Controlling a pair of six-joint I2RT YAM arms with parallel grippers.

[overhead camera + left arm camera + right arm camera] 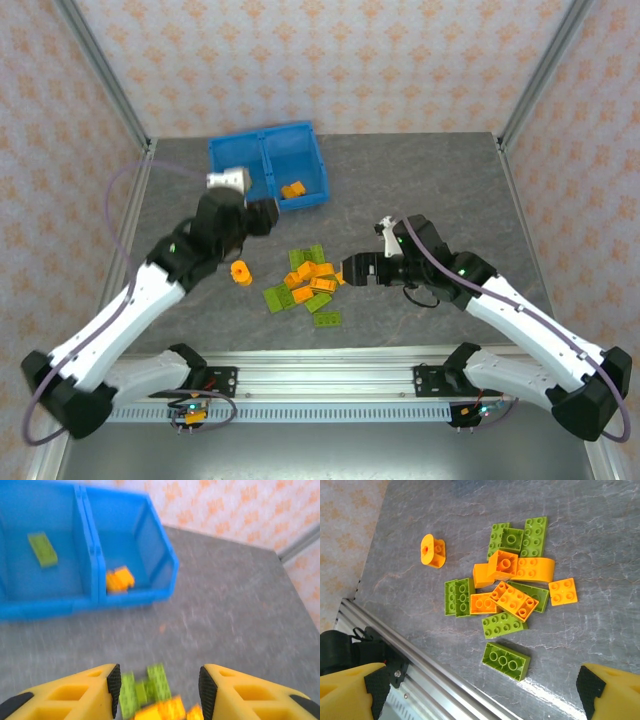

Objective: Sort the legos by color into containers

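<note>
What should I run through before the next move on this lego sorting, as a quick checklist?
1. Left claw empty: ok, jaws apart, nothing between them.
2. Right claw empty: ok, wide open by the pile.
3. Blue tray colours unmixed: ok, a green lego in one compartment, an orange lego in the other.
4. Pile bricks lying singly: not ok, orange and green ones overlap.
5. Round orange piece free to grasp: ok, it lies apart from the pile.
</note>
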